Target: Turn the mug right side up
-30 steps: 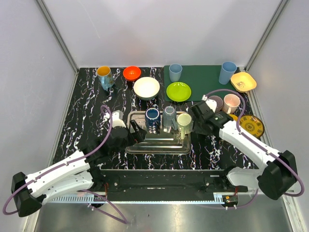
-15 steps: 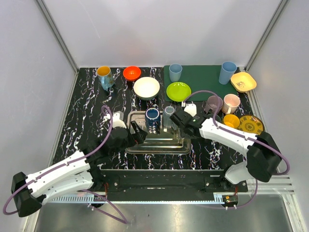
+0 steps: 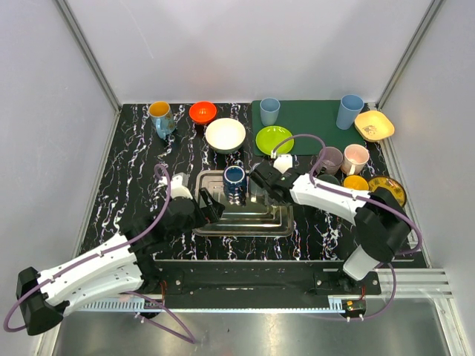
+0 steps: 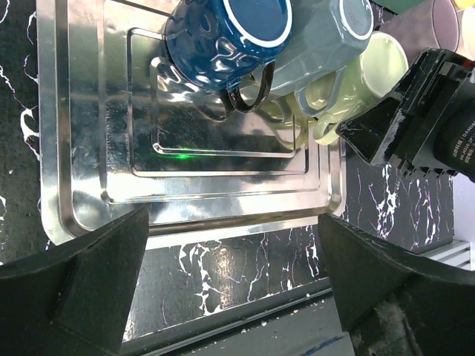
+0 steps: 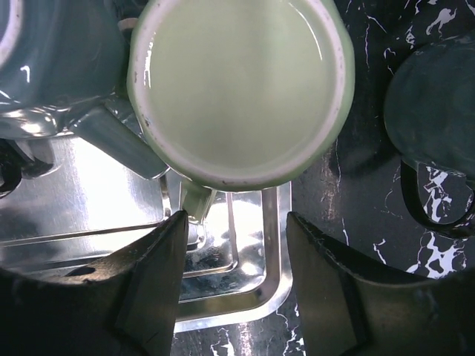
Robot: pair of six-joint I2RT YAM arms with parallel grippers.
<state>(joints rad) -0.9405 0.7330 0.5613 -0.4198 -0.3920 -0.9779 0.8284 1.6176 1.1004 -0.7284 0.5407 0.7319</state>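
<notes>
The green mug (image 5: 237,81) sits upside down at the right end of the tray (image 4: 223,141), against the grey mug (image 5: 59,52). My right fingers (image 5: 141,297) gape empty over it, left fingers (image 4: 96,282) likewise. I reckon a clumsy grab could topple both.

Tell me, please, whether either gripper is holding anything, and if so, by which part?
Nothing is held. The right gripper is open, its fingers apart just short of the pale green mug; the left gripper is open over the tray.
</notes>
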